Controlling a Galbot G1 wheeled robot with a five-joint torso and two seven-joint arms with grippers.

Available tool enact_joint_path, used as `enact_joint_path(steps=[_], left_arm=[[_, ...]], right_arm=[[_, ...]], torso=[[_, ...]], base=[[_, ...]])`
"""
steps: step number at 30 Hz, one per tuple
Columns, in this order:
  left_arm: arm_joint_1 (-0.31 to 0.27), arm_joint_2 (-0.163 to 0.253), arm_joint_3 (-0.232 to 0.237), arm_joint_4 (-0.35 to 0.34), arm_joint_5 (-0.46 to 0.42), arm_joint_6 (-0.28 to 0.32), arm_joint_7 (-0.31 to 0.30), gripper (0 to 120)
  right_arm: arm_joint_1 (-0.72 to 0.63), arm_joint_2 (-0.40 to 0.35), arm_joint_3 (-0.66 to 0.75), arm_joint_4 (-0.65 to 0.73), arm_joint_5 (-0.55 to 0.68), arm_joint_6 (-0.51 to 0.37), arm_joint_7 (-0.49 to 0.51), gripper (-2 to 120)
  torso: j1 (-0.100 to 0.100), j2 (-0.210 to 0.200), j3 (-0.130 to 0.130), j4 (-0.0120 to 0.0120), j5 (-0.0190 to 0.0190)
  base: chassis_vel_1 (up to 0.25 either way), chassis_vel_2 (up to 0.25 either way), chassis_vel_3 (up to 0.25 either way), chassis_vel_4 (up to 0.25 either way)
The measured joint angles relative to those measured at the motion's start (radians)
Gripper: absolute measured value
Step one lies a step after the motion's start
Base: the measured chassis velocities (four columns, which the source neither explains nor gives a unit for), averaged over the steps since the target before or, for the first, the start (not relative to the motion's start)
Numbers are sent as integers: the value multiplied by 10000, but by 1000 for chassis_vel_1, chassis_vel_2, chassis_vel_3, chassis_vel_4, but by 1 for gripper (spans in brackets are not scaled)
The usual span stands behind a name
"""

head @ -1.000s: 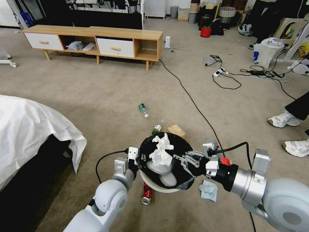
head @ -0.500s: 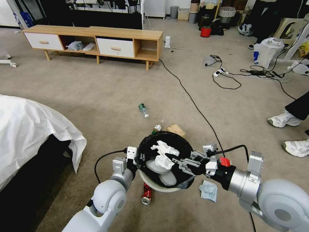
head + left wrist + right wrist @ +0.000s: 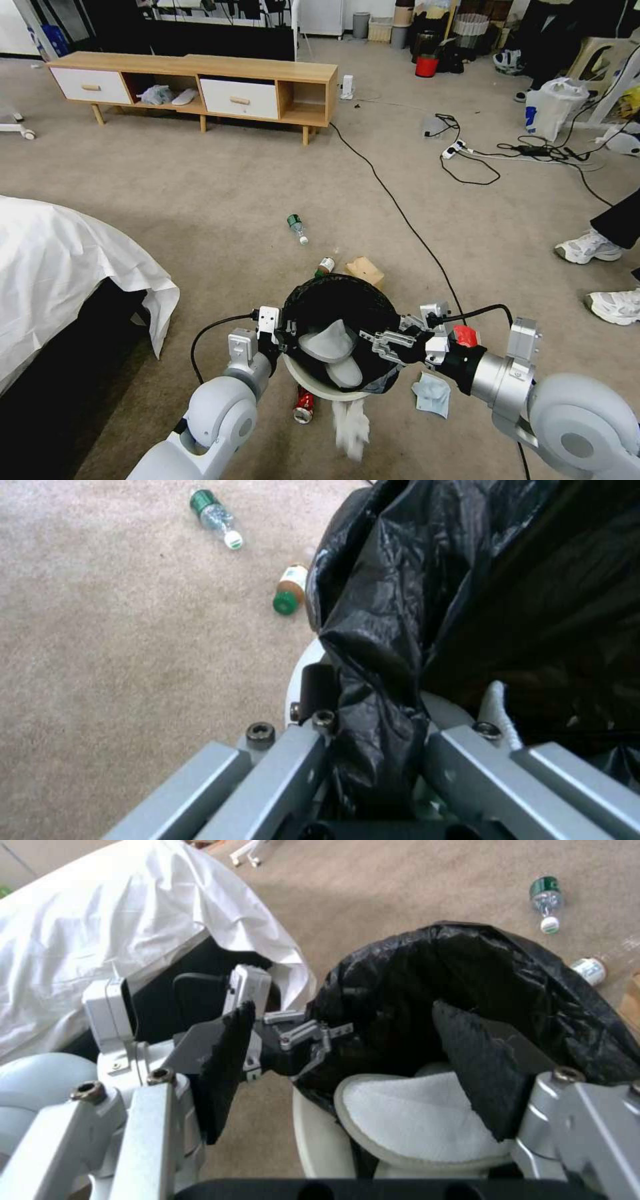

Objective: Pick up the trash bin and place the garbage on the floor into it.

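Our left gripper pinches the trash bin's bagged rim, mouth tilted up toward us; our right gripper, pads spread, hovers over it.

Left arm low and forward, elbow bent, wrist pointing ahead. Left gripper clamped on the trash bin's lined rim at its left side; bag plastic pinched between the fingers. Right arm reaches in from the right, forearm roughly level, wrist aimed leftward. Right gripper at the bin's right rim, jaws spread wide, pads empty.
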Motion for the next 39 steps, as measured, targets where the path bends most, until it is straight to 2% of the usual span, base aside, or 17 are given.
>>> enact_joint_path(steps=[23,29,35,39], left_arm=[[164,-122,-93,-6,-8,322,-307,1],[226,-122,-243,-6,0,323,-358,1],[564,-118,-645,-146,51,357,-472,1],[1095,-12,-1255,-352,68,419,-615,1]], right_arm=[[-217,-29,486,229,63,98,-70,72],[-264,31,573,248,34,102,-67,73],[-360,87,727,283,-7,102,10,73],[-332,191,762,263,-36,102,125,73]], torso=[[0,0,0,0,0],[0,0,0,0,0],[0,0,0,0,-1],[0,0,0,0,-1]], base=[[0,0,0,0],[0,0,0,0],[0,0,0,0],[0,0,0,0]])
